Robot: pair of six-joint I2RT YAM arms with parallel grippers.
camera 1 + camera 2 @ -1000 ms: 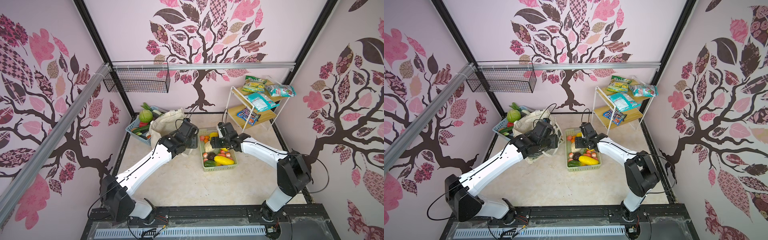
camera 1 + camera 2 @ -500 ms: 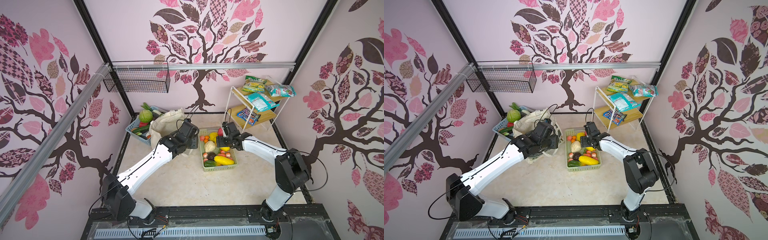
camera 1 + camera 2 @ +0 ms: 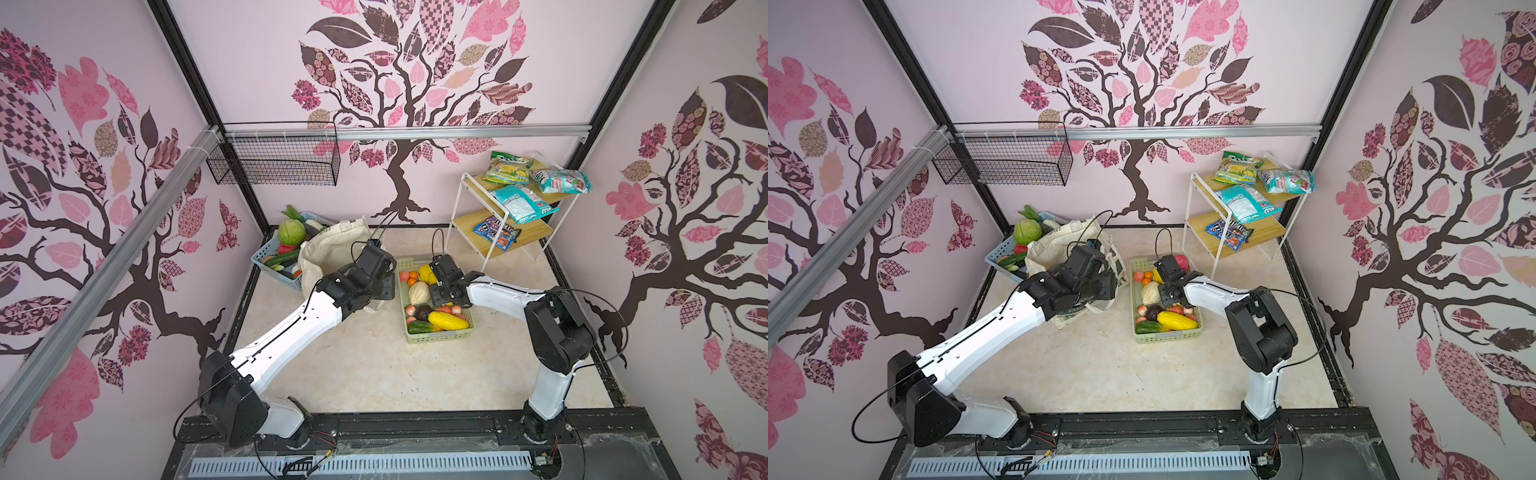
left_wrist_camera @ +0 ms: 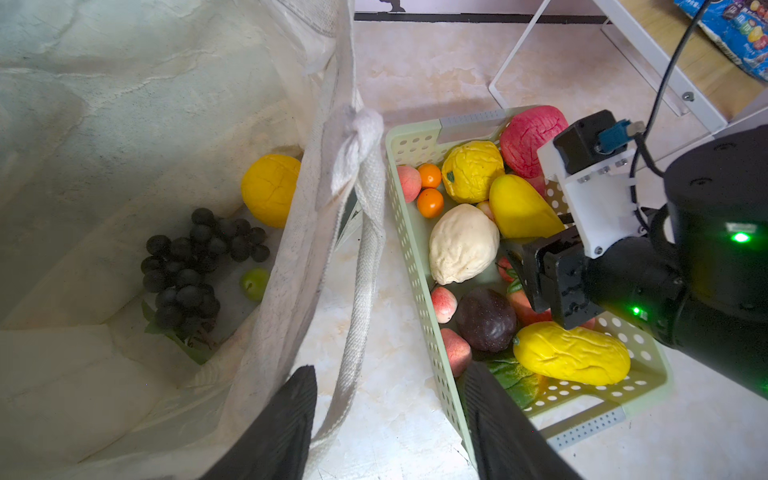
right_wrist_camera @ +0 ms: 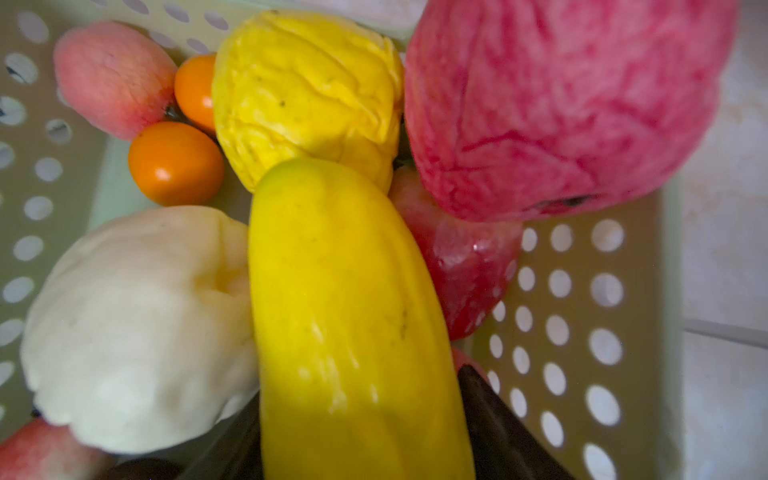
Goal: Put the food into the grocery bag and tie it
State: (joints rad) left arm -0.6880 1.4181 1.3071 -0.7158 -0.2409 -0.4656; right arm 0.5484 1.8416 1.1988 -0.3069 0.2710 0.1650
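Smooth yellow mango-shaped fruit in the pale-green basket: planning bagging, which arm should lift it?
Right: the right gripper is closing around the smooth yellow fruit; the left gripper hangs open by the cream canvas tote.

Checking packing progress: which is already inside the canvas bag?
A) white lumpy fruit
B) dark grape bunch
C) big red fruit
B: the left wrist view shows the dark grape bunch lying inside the grocery bag; the others sit in the pale-green basket.

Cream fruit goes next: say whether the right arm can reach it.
Likely yes, once free: the cream fruit lies uncovered in the green basket beside the right end effector, which is now closing on the smooth yellow fruit.
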